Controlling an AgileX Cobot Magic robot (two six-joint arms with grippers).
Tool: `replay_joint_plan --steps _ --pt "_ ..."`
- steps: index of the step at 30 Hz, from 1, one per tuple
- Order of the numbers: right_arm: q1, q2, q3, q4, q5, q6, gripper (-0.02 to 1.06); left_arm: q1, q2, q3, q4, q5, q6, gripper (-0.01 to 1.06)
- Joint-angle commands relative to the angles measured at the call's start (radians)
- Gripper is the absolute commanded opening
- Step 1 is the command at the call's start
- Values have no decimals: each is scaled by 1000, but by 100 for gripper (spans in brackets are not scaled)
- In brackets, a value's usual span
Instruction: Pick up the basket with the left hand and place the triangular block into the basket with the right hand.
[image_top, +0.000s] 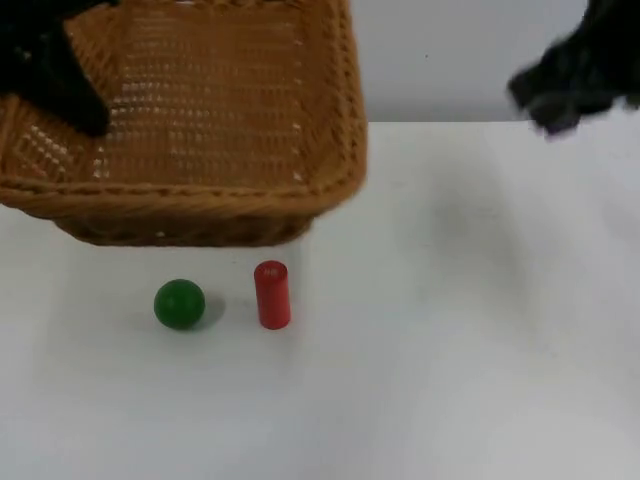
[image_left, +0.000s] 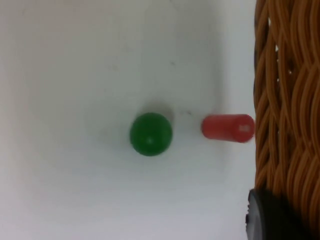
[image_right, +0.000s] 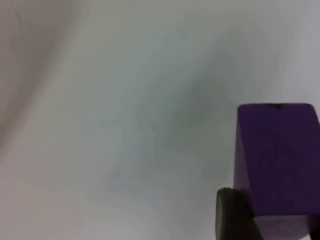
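In the top view a green ball (image_top: 179, 304) and an upright red cylinder (image_top: 272, 294) stand on the white table (image_top: 450, 350) before the wicker basket (image_top: 200, 200), lifted in the left gripper (image_top: 75, 105), whose jaws clench its left rim. The left wrist view shows the cylinder's long axis pointing toward the basket wall. In the right wrist view the right gripper (image_right: 270, 215) grasps the purple triangular block (image_right: 277, 160) above bare table

Ball (image_top: 180, 304) left of cylinder (image_top: 272, 294), before basket (image_top: 200, 200).
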Motion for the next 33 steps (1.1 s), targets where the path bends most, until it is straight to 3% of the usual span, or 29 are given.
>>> replay_joint_plan --steps 1,9,12,19,33 --pt "27 -87 -3 -30 12 5 0 -36 1 -2 -39 -7 -2 0" --pt "138 -249 -14 -33 36 14 0 -150 87 -2 -156 -15 -14 0" --pt "202 -256 -89 -35 97 23 0 -166 125 -2 -196 -8 -5 0" --pt "275 -158 -196 -29 111 36 0 -171 146 -2 -207 -19 -5 0" --pt "323 60 -199 4 111 34 0 -171 146 -2 -210 -17 9 0"
